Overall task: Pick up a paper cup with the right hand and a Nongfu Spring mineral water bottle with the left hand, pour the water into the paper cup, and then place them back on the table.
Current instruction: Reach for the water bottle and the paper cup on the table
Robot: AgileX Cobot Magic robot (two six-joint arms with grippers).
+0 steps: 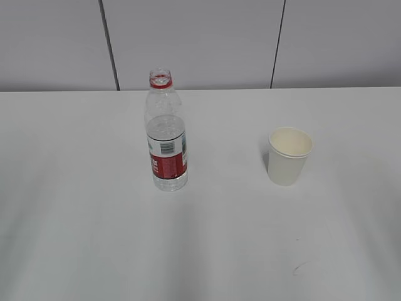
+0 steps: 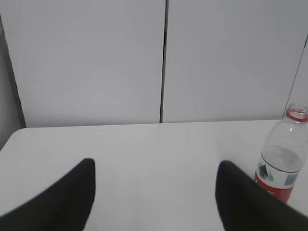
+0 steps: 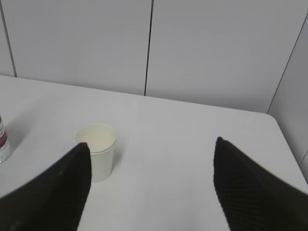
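The Nongfu Spring bottle (image 1: 166, 135) stands upright on the white table (image 1: 81, 188), clear, with a red neck ring and a red-and-white label. The cream-white paper cup (image 1: 289, 155) stands upright to its right, empty. Neither arm shows in the exterior view. In the left wrist view my left gripper (image 2: 154, 168) is open and empty; the bottle (image 2: 282, 159) stands ahead at the right, beyond the right finger. In the right wrist view my right gripper (image 3: 151, 147) is open and empty; the cup (image 3: 98, 149) stands ahead, just beyond the left finger. The bottle's base (image 3: 3, 144) shows at the left edge.
Grey wall panels (image 1: 200, 44) rise behind the table's far edge. A faint dark scuff mark (image 1: 299, 268) lies on the tabletop near the front right. The table's right edge (image 3: 284, 144) shows in the right wrist view.
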